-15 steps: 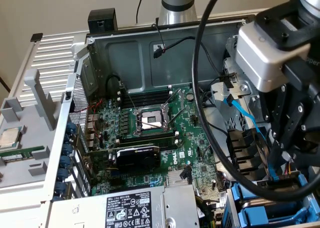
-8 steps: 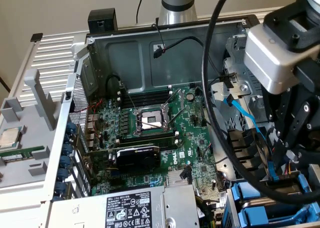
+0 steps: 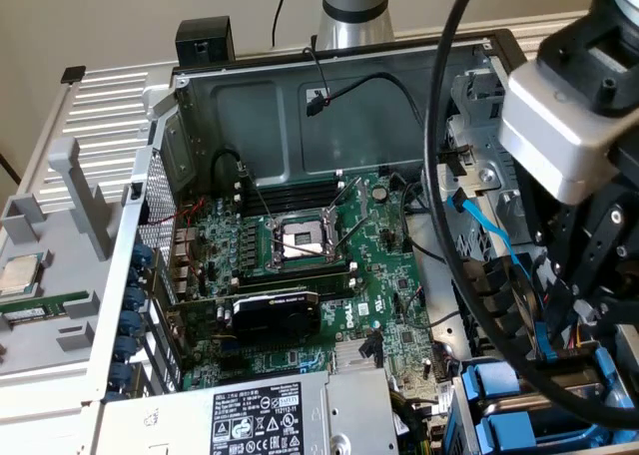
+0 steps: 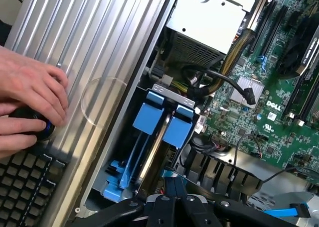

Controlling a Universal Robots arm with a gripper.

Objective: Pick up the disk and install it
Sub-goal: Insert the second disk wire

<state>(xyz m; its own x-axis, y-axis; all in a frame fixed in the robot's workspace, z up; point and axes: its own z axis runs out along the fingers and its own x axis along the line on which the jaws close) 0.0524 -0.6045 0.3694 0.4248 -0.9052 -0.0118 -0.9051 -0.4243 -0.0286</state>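
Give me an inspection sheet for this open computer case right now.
Surface: open case, motherboard flat inside.
Job's things: blue carriers stand in the drive bay; disk itself hard to tell.
Clutter: CPU chip on a grey tray outside the case.
Gripper: gripper shut, right above the bay.
Cables: black cable loops over the case; blue cable near the bay.
Surroundings: a hand on a knob beside a keyboard.
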